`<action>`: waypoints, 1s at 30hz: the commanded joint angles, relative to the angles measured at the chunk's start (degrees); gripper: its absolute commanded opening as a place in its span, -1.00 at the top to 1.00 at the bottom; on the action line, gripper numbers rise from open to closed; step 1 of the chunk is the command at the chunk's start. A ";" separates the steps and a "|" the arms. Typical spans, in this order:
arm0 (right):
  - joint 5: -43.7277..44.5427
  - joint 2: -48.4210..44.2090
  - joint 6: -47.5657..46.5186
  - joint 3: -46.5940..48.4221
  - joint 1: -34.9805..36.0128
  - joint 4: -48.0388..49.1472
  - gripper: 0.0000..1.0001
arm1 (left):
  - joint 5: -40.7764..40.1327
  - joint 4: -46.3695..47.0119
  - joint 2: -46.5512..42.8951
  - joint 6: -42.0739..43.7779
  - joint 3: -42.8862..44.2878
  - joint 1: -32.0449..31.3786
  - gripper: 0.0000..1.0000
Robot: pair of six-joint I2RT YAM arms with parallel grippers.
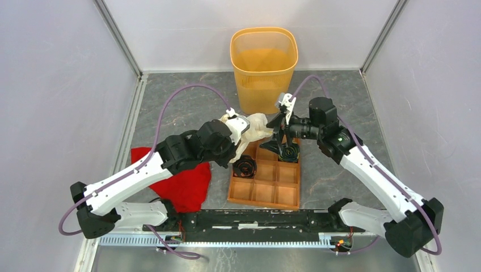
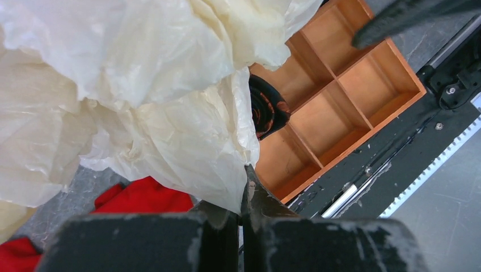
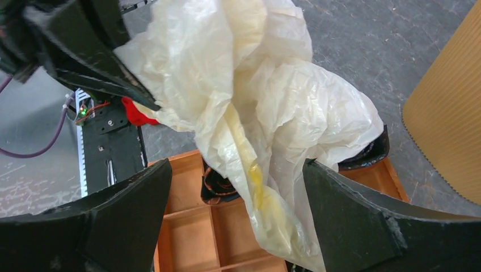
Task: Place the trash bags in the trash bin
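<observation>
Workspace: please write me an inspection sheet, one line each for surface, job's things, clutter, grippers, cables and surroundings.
surface: grey table, speckled.
job's things: bag crumpled, hanging over the tray; bin upright at the far side, bag not in it.
clutter: red cloth near left; dark rolls in three tray compartments.
grippers: left gripper shut on the bag; right gripper open, one finger on each side of the bag.
cables: purple cable looping over each arm.
surroundings: white walls, metal posts.

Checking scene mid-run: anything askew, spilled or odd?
Nothing spilled or damaged. Only oddity: the trash bag hangs crumpled from the shut left gripper over the compartment tray, not in the trash bin, which stands upright.
</observation>
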 commanded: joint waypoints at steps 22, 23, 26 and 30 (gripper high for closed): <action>12.32 4.77 50.15 -19.49 3.49 50.78 0.99 | -33.05 -0.60 -17.84 -29.43 -5.76 -0.01 0.44; 12.30 4.87 50.01 -19.49 3.73 50.84 0.99 | -32.09 -0.73 -17.76 -29.83 -5.40 0.00 0.41; 12.61 4.84 49.82 -20.05 3.86 51.09 0.99 | -26.98 1.80 -18.97 -30.52 -5.72 0.00 0.37; 12.00 4.74 47.40 -20.22 3.86 49.76 0.99 | -20.68 4.28 -19.35 -31.42 -6.72 -0.01 0.12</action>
